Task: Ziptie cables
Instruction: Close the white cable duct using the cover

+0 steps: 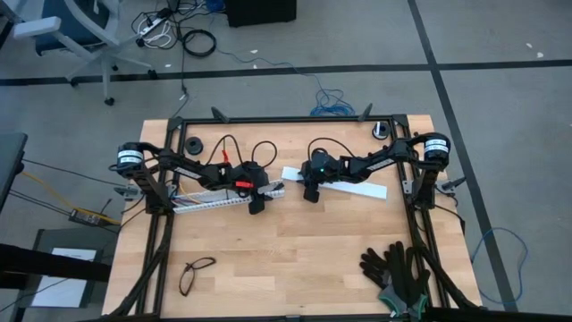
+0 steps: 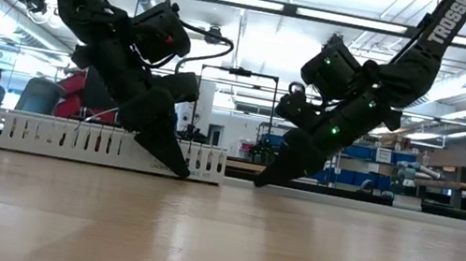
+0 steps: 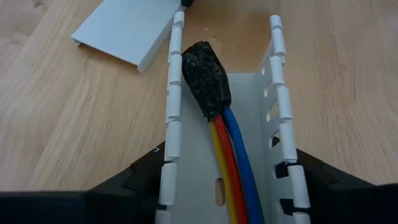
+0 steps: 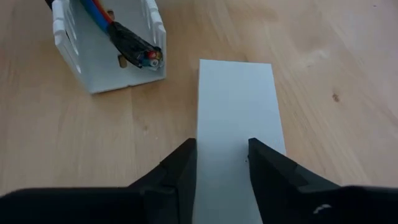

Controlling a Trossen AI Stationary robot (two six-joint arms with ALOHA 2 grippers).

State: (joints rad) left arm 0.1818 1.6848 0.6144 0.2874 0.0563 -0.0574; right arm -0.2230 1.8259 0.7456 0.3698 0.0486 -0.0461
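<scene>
The cables [image 3: 231, 155] already lie inside the slotted white channel [image 3: 173, 112]: red, yellow and blue wires run along its floor, their end wrapped in black tape [image 3: 206, 78], near the open end of the channel. In the overhead picture that channel sits left of the middle of the table [image 1: 295, 259], and the flat white cover strip [image 1: 344, 186] lies just right of it, angled down toward the right.

The left gripper [image 3: 227, 186] straddles the channel, its dark fingers standing outside both walls and close against them, so it looks to be steadying the channel; whether it truly squeezes it I can't make out. The right gripper [image 4: 222, 163] is down over the cover strip, fingers apart with the white surface showing between them. I can't tell whether they have a hold on it yet.

So the laying-in of the wires looks done. What seems left, to my eye, is getting that cover up and onto the channel. I see a thin dark zip tie across the channel, left of the left gripper, its tail sticking up.

A pair of glasses [image 1: 197, 273] lies at the lower left and black gloves [image 1: 398, 273] at the lower right, both well away from the work.
</scene>
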